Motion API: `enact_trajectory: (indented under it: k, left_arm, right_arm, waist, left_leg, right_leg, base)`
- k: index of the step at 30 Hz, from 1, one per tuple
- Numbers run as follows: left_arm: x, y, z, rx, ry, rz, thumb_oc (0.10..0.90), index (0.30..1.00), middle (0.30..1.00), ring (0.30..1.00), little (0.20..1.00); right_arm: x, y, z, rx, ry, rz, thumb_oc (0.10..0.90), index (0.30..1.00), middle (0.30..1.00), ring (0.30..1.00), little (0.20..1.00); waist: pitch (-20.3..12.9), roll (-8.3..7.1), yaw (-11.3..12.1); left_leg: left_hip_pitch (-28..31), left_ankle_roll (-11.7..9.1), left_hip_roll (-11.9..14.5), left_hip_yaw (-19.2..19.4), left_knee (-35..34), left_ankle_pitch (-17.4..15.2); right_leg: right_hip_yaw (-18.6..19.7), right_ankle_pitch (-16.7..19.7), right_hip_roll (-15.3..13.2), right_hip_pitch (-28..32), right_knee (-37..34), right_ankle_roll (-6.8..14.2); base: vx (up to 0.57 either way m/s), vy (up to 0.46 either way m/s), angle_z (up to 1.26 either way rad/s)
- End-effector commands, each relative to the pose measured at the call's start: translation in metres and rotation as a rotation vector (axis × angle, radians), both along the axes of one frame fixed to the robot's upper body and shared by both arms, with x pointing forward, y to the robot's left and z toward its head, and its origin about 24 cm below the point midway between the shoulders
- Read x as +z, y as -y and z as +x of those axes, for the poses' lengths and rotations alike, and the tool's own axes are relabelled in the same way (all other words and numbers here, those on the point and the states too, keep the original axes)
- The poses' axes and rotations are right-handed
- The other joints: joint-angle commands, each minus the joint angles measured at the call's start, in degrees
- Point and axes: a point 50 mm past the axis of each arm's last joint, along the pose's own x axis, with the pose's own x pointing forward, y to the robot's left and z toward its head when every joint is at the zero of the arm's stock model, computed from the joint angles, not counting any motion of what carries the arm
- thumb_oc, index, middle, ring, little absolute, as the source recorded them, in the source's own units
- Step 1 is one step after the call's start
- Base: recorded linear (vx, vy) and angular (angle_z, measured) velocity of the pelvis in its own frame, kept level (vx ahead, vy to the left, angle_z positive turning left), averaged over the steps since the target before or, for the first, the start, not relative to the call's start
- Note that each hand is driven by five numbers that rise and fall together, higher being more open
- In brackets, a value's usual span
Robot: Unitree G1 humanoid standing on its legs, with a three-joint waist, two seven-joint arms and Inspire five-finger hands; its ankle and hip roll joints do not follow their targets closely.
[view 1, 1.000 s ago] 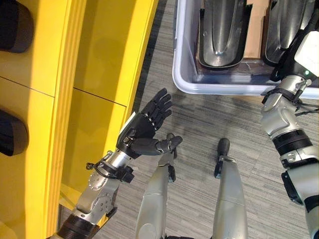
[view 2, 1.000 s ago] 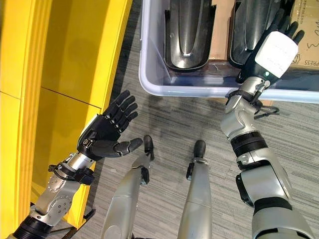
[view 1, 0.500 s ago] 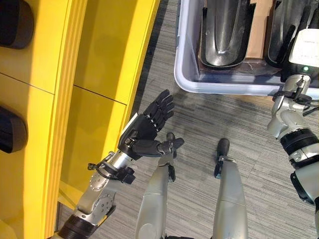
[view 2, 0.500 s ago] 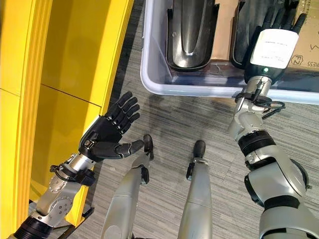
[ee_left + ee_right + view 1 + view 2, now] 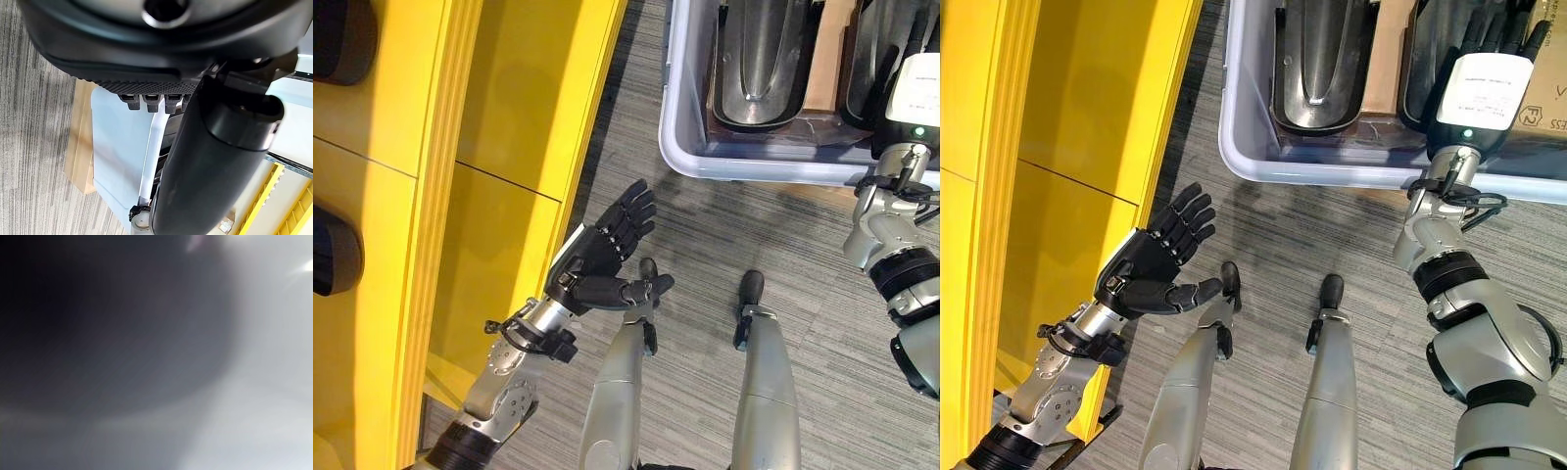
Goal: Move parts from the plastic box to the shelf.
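Right hand (image 5: 1485, 73) reaching into the plastic box (image 5: 1244, 147) with straight fingers laid along the right-hand dark part (image 5: 1430, 59), long axis running away from the robot; left hand (image 5: 597, 259) idle, fingers spread, far nearer the yellow shelf (image 5: 499, 147)

eye views: both look pretty much straight down from the head, a little apart sideways
shared: shelf (image 5: 460, 147) on the left, box (image 5: 1244, 147) up top, carpet (image 5: 705, 245), left hand (image 5: 1151, 264) and right hand (image 5: 1484, 83)
left wrist view: right up against its own palm (image 5: 161, 44) and thumb (image 5: 210, 161), facing past them to the box wall (image 5: 120, 147) and carpet
right wrist view: jammed so close it's just a dark blur against pale grey, can't tell what
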Motion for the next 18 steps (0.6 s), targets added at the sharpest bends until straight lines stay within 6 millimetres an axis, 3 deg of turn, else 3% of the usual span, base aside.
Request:
enact_trajectory:
  k: [1, 8, 12, 18]
  left_arm:
    - [0.032, 0.003, -0.006, -0.036, 0.193, -0.074, 0.9, 1.0, 1.0, 1.0, 1.0]
    - [0.033, 0.006, -0.004, -0.024, 0.192, -0.077, 0.9, 1.0, 1.0, 1.0, 1.0]
    - [0.031, 0.007, -0.004, -0.028, 0.192, -0.078, 0.9, 1.0, 1.0, 1.0, 1.0]
    - [0.031, 0.003, -0.004, -0.025, 0.199, -0.067, 0.9, 1.0, 1.0, 1.0, 1.0]
  right_arm:
    - [0.016, 0.03, -0.008, -0.081, 0.022, -0.016, 0.9, 1.0, 1.0, 1.0, 1.0]
    - [0.019, 0.025, -0.007, -0.085, 0.01, -0.076, 0.9, 1.0, 1.0, 1.0, 1.0]
    - [0.03, 0.02, -0.008, -0.155, -0.019, -0.263, 0.9, 1.0, 1.0, 1.0, 1.0]
    - [0.032, 0.018, -0.008, -0.144, -0.024, -0.237, 0.9, 1.0, 1.0, 1.0, 1.0]
  waist:
    - [0.2, 7.24, -0.2]
    - [0.2, 7.58, -0.3]
    - [0.2, 7.54, -0.2]
    - [0.2, 7.07, 0.0]
  left_leg:
    - [-1.9, 0.9, -1.9, -1.8, -0.5, -2.3]
    - [-3.3, 0.9, -1.8, -1.7, 0.1, -2.3]
    - [-3.9, 0.9, -1.9, -1.7, 0.4, -2.2]
    - [-4.2, 0.9, -1.5, -1.8, 0.2, -2.0]
  right_leg:
    - [-2.0, -8.9, 3.3, 2.6, 5.3, -2.4]
    - [-1.8, -9.1, 3.3, 0.9, 6.2, -2.5]
    - [-1.9, -9.1, 3.3, 0.3, 6.3, -2.5]
    - [-2.1, -8.7, 3.2, 0.3, 5.8, -2.2]
  base:
    - [0.0, 0.0, 0.0]
    - [0.0, 0.0, 0.0]
    - [0.0, 0.0, 0.0]
    - [0.0, 0.0, 0.0]
